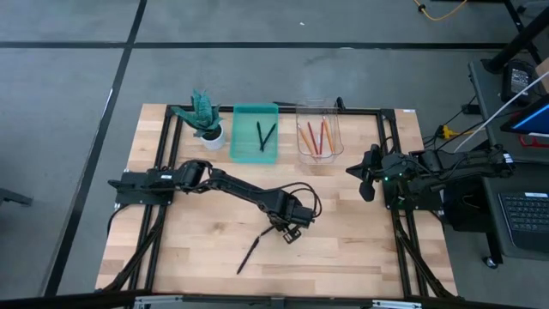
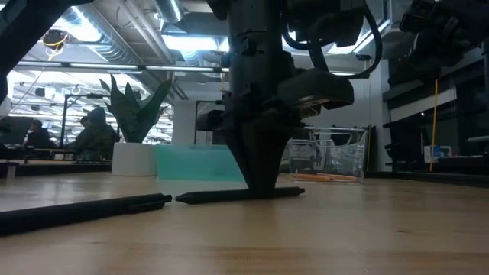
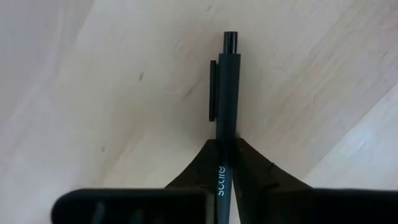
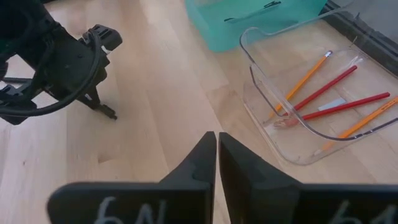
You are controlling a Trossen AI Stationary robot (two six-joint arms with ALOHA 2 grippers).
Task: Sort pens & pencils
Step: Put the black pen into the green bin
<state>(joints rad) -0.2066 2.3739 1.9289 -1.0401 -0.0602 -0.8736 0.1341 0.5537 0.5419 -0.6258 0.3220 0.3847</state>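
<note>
My left gripper (image 1: 290,232) stands at the table's middle, fingers pointing down, shut on a black pen (image 3: 227,93) that lies on the wood. It also shows in the low view (image 2: 260,183). A second black pen (image 1: 249,256) lies loose on the table nearer the front edge. Two more black pens (image 1: 264,136) lie in the teal tray (image 1: 255,159). Orange and red pencils (image 4: 329,87) lie in the clear container (image 1: 319,156). My right gripper (image 4: 217,135) is shut and empty at the table's right side (image 1: 365,180). My left gripper pinches the pen's barrel (image 3: 225,142) between its two fingers, just behind the clip. The fingers come from above, pointing down, and lie across the pen. The pen lies level at the table top (image 2: 229,195), sticking out on both sides of the fingers.
A small potted plant (image 1: 206,120) stands at the back left beside the teal tray. Black frame rails (image 1: 390,137) run along the table's sides and back. Bare wood lies between my left gripper and the two containers.
</note>
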